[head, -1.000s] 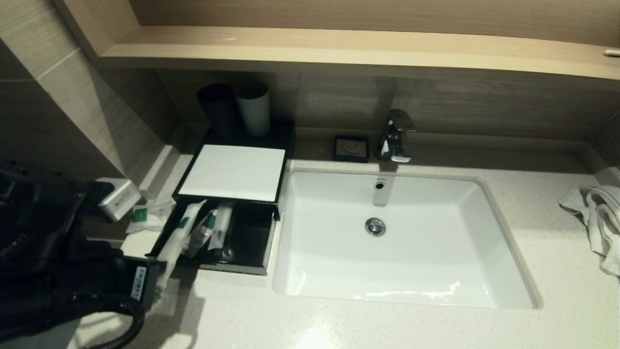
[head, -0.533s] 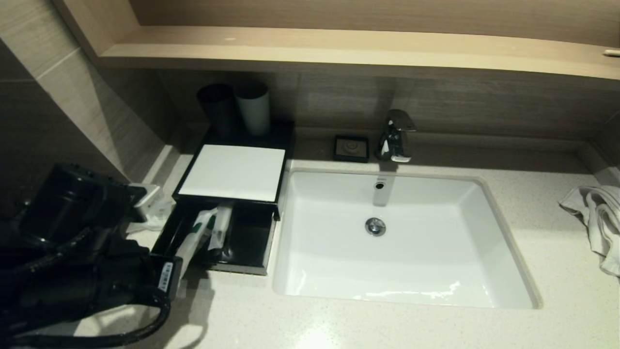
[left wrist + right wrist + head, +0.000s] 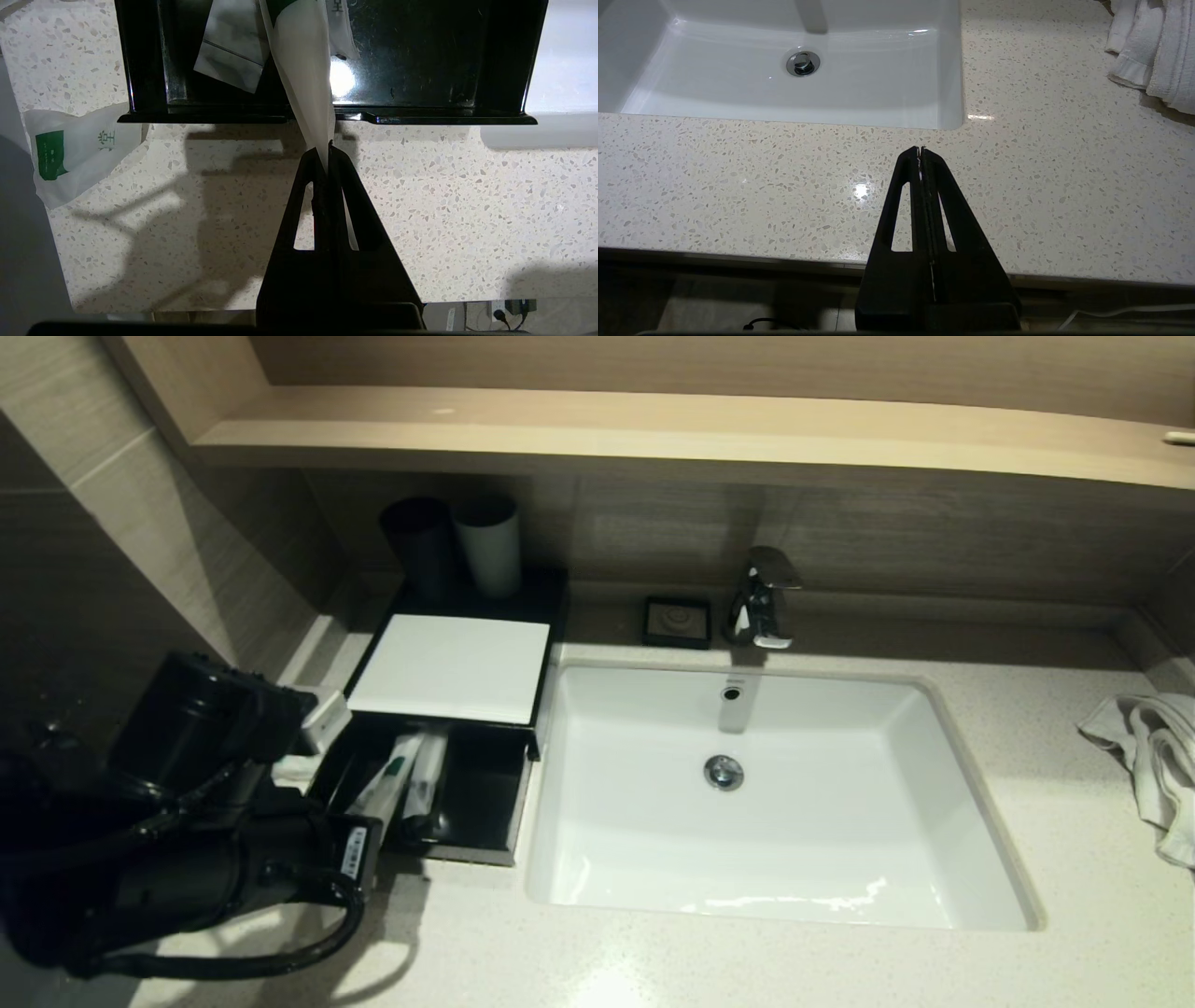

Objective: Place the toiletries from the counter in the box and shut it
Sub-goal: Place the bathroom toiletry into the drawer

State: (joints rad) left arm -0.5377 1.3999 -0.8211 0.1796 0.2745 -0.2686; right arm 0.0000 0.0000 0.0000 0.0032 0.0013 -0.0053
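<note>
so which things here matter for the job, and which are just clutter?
Job: box, its lid, packet in the shut left hand, packets already in the box, packet on counter.
Clutter: cups, faucet, sink, towel, soap dish.

My left end effector sits just before the front wall of the black box, pinched on a white sachet that crosses that wall. Inside the box, sachets crowd the left half; the right half of its floor lies bare. The white lid roofs the rear part, leaving only the front open. Another sachet lies on the worktop to the box's left. My right end effector, fingers together, hangs over open worktop before the sink; a towel lies well apart.
</note>
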